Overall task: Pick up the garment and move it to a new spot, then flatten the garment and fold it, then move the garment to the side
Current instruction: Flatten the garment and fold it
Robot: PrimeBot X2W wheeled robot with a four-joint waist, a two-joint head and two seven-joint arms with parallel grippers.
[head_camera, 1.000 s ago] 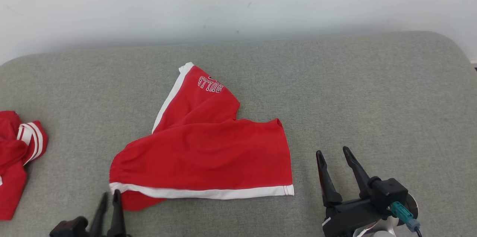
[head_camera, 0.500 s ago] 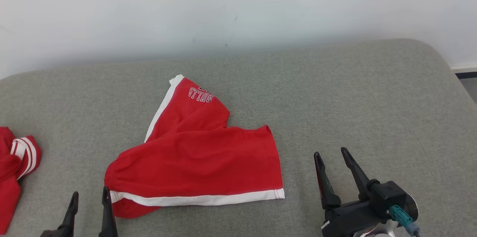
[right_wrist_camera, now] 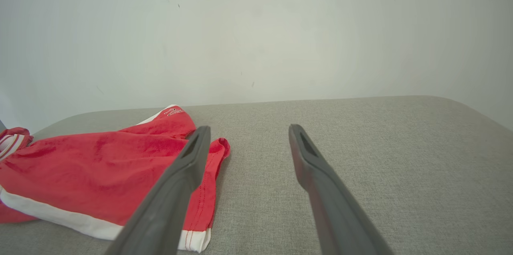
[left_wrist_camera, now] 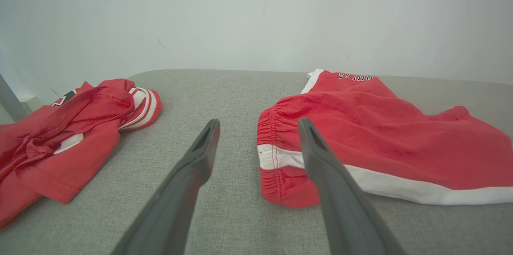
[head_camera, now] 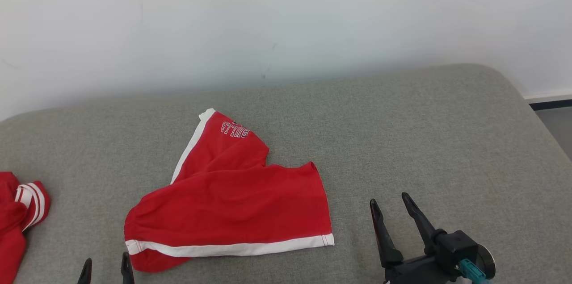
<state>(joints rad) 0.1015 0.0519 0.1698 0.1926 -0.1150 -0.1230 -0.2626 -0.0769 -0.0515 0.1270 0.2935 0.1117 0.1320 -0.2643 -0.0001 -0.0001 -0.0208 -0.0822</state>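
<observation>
The garment (head_camera: 232, 203) is a pair of red shorts with white trim, lying loosely folded on the grey cushion (head_camera: 402, 141); white lettering marks its far leg. My left gripper (head_camera: 105, 265) stands open at the bottom left, just short of the waistband corner, holding nothing. In the left wrist view that gripper (left_wrist_camera: 258, 126) frames the gathered waistband of the shorts (left_wrist_camera: 380, 138). My right gripper (head_camera: 389, 201) is open to the right of the shorts, apart from them. In the right wrist view its tips (right_wrist_camera: 248, 132) sit beside the hem of the shorts (right_wrist_camera: 100, 166).
A second red garment with white stripes (head_camera: 18, 217) lies crumpled at the cushion's left edge, also in the left wrist view (left_wrist_camera: 68, 134). A white wall (head_camera: 286, 20) rises behind. The cushion's rounded right corner drops to a floor strip (head_camera: 552, 110).
My left gripper has opened and let go of the shorts' waistband corner, then drawn back toward the bottom edge. The camera has tilted up, shifting the whole picture down.
</observation>
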